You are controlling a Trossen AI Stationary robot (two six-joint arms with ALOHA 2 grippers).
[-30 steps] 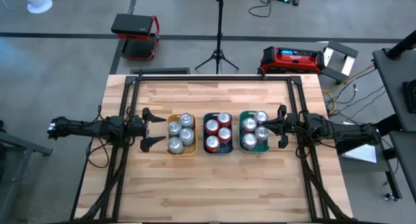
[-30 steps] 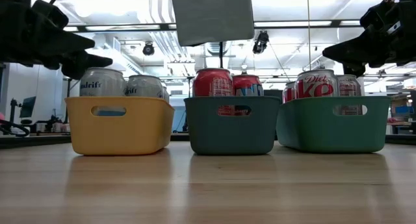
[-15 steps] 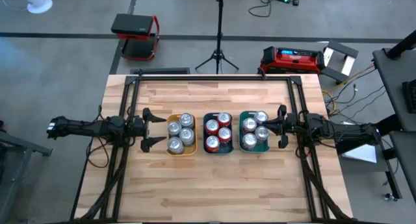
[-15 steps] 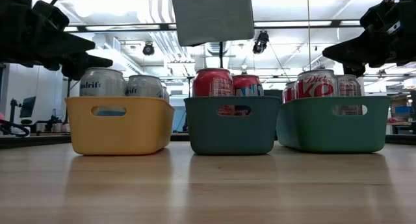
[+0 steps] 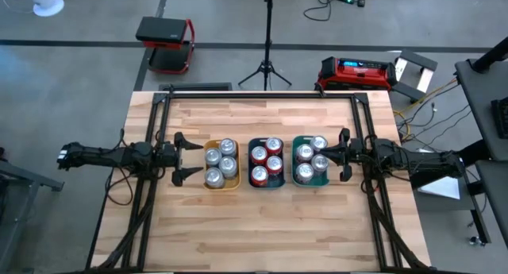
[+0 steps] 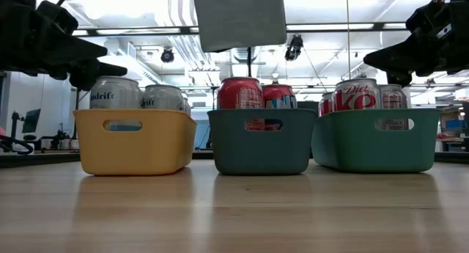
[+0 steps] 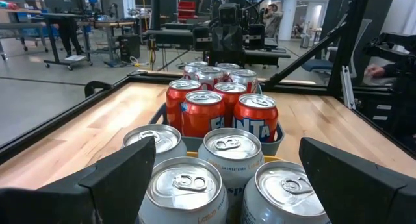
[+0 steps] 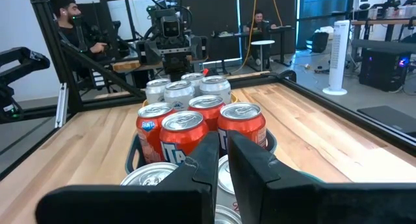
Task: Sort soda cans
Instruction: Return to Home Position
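Three trays stand in a row at the table's middle. The yellow tray [image 5: 221,183] holds silver soda cans [image 7: 231,149]. The dark teal tray [image 6: 260,143] holds red soda cans [image 5: 267,161]. The green tray [image 6: 377,139] holds silver-grey soda cans [image 5: 308,159]. All cans stand upright on their bases. My left gripper [image 5: 188,156] hovers open just left of the yellow tray, level with the can tops. My right gripper [image 8: 223,143] is shut and hangs above the right side of the green tray's cans, clear of their tops.
Dark frame rails [image 5: 151,147] run along the table's left, right and far sides. Bare wood [image 5: 262,226] lies between the trays and the near edge. A tripod [image 5: 266,63] and a red case [image 5: 353,71] stand on the floor beyond the far edge. People sit in the room behind [image 8: 65,19].
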